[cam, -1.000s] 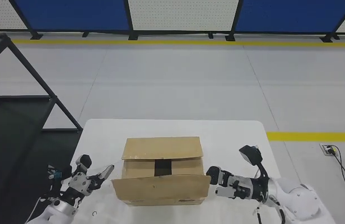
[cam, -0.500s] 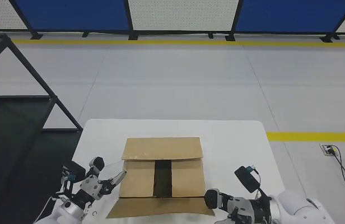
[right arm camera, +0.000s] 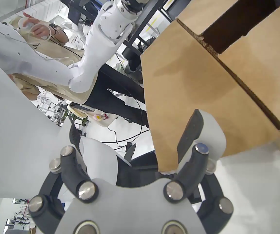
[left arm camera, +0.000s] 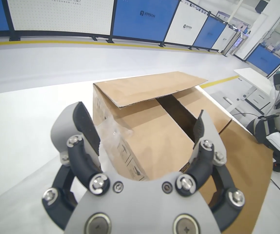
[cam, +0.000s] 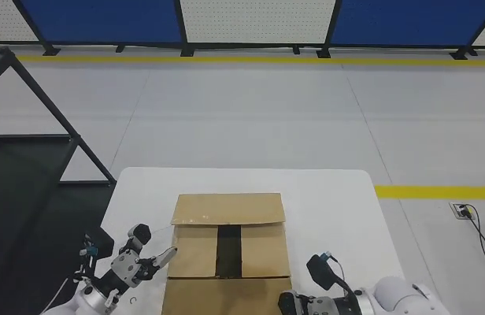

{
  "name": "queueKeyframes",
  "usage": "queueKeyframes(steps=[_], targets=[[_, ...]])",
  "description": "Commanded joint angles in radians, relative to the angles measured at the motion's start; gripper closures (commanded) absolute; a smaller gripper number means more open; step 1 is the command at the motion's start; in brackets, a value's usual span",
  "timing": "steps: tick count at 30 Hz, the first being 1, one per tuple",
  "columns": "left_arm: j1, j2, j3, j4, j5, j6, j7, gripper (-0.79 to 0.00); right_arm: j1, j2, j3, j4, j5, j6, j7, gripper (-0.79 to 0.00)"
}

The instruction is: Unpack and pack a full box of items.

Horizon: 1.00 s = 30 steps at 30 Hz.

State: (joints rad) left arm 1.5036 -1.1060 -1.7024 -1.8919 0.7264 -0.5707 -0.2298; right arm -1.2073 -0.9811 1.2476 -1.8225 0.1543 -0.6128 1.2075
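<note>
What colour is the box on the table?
The box is plain brown, with small dark printed marks on one side; the left wrist view shows it best.

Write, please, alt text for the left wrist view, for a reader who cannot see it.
The open left claw faces a corner of a cardboard box on a white table. The box's inner flaps lie nearly shut with a dark gap between them, and crumpled clear plastic sits against the box.

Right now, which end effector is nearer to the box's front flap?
Right. The right end effector has a corner of the front flap between its open fingers; the left end effector is left of the box.
</note>
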Motion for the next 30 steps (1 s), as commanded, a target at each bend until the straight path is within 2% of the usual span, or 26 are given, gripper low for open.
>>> queueKeyframes(steps=[1, 17, 24, 30], targets=[[-0.007, 0.002, -0.005, 0.003, -0.027, -0.002, -0.019, -0.785, 0.009, 0.006, -0.023, 0.008, -0.015, -0.003, -0.003, -0.785], [0.002, 0.009, -0.022, 0.028, -0.081, 0.005, -0.043, -0.785, 0.092, 0.021, -0.162, 0.063, -0.039, -0.013, -0.013, -0.785], [0.002, 0.012, -0.029, 0.024, -0.087, 0.004, -0.048, -0.785, 0.086, 0.036, -0.103, -0.007, 0.005, -0.017, -0.044, -0.785], [0.003, 0.015, -0.036, 0.019, -0.094, -0.003, -0.058, -0.785, 0.126, 0.044, -0.023, -0.008, 0.103, 0.095, -0.095, -0.785]])
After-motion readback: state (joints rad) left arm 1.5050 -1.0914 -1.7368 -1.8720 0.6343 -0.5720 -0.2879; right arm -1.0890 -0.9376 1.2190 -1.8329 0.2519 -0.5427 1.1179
